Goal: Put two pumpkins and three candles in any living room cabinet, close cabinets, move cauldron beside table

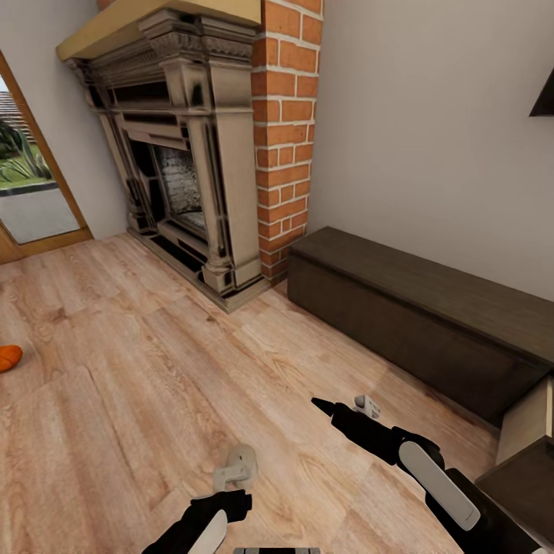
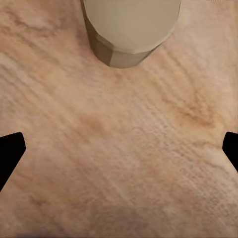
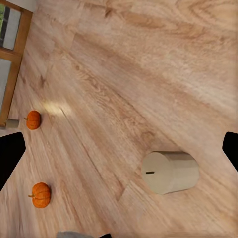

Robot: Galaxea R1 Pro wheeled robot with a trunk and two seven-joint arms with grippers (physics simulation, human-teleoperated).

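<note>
Head view: both arms hang low over the wood floor [image 1: 138, 369], a candle [image 1: 237, 465] just ahead of the left gripper [image 1: 231, 492], one pumpkin [image 1: 9, 357] far left, the dark cabinet [image 1: 415, 315] along the wall. Left wrist: fingers [image 2: 11, 148] spread wide, empty, a candle [image 2: 130, 29] standing ahead. Right wrist: fingers [image 3: 10, 153] wide too, a candle [image 3: 170, 172] between them standing upright, two pumpkins [image 3: 40, 194] well apart from it.

Open floor [image 1: 115, 369] ahead and left; candle [image 1: 240, 464] just before left arm; cabinet [image 1: 431, 323] blocks right; fireplace [image 1: 185, 146] ahead.
</note>
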